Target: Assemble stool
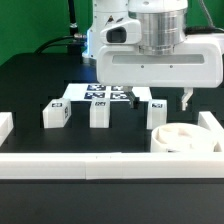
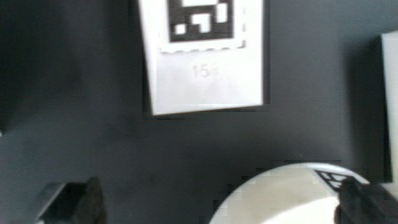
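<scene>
One white arm (image 1: 150, 45) filled the upper part of the exterior view, hanging over the worktop's half on the exterior view's right. Long white border rails (image 1: 90, 162) ran along the near edge of the black worktop (image 1: 25, 90), with shorter pieces at both side edges. The round seat (image 1: 183, 137) lay flat in the near corner on the exterior view's right, just beside the rails. The marker board (image 1: 103, 94) lay flat around the worktop's middle. Three leg blocks lay flat in a row between that board and the near edge: one (image 1: 55, 113) toward the exterior view's left, one (image 1: 99, 112) in the middle, and one (image 1: 155, 112) nearest the seat yet apart from it. The gripper (image 2: 217, 203) hovered over the seat's rim, its dark fingers (image 2: 71, 203) spread wide with nothing pinched between them.
</scene>
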`<state>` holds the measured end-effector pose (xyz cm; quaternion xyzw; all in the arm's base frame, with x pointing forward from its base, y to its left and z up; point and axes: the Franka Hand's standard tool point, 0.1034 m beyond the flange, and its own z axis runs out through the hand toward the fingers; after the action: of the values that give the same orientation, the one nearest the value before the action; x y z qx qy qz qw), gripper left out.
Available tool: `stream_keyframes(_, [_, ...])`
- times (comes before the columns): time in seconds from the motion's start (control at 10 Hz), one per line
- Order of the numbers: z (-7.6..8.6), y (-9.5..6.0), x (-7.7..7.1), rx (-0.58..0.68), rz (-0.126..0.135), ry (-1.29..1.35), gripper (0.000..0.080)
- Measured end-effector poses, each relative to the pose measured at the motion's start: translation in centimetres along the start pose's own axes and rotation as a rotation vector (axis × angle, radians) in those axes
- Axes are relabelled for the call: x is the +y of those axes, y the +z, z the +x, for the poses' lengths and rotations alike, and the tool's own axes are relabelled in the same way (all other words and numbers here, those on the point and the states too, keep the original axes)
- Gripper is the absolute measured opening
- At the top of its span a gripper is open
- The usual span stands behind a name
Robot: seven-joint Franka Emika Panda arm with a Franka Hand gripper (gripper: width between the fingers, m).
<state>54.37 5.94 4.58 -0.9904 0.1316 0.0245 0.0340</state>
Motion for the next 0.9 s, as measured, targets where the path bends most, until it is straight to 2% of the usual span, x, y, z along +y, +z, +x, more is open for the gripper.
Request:
stream_keyframes(0.2, [-0.5, 0.3, 0.1, -0.081, -0.018, -0.016, 0.0649])
stream_keyframes(0.4, [-0.4, 0.3, 0.6, -0.222, -0.051, -0.010, 0.0649])
stream_keyframes(0.8, [-0.8, 0.6, 1.0, -0.484, -0.071, -0.028, 0.0649])
stream_keyframes(0.9, [-0.8, 1.1, 0.9, -0.524, -0.058, -0.034, 0.0649])
